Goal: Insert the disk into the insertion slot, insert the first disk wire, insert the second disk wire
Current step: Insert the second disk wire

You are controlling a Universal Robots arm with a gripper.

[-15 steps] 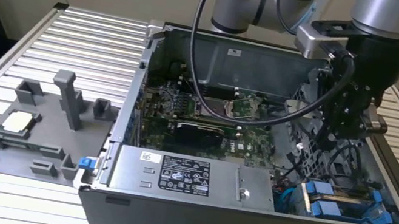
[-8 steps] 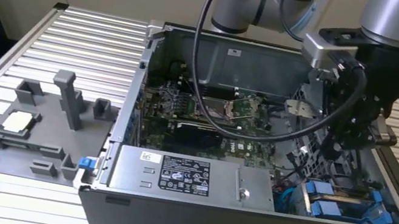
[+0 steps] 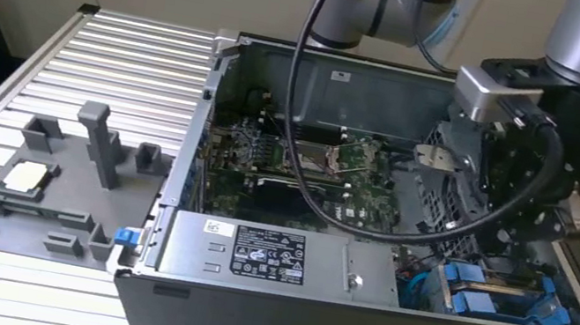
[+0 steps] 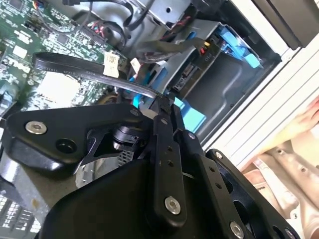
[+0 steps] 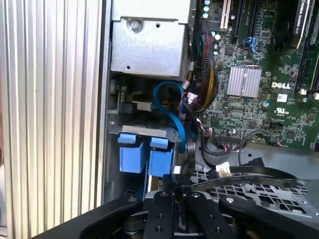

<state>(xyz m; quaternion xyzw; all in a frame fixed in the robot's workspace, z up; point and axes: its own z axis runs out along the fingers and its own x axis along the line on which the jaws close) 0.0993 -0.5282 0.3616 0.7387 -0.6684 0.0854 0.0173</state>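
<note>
My gripper [image 3: 510, 253] reaches down into the open computer case at the exterior view's right. Its black fingers [image 4: 167, 144] stand close together, shut on the end of a flat black disk wire [image 4: 75, 67] that curves away over the motherboard. In the first wrist view the same wire [image 5: 259, 174] runs into the gripper [image 5: 178, 186]. Just past the fingertips, the blue-framed disk [image 5: 162, 157] sits in the grey metal insertion slot [image 4: 222, 84], beside another blue frame [image 5: 132, 154]. Both blue frames [image 3: 481, 296] show in the case's near right corner.
A thin blue cable [image 5: 172, 107] loops above the drives. The power supply [image 3: 250, 254], motherboard [image 3: 302, 165] and perforated cage [image 3: 444, 203] surround the gripper. A grey fixture [image 3: 61, 176] stands on the ribbed table [image 3: 128, 63]. A person's hand [image 4: 299, 129] is outside the case wall.
</note>
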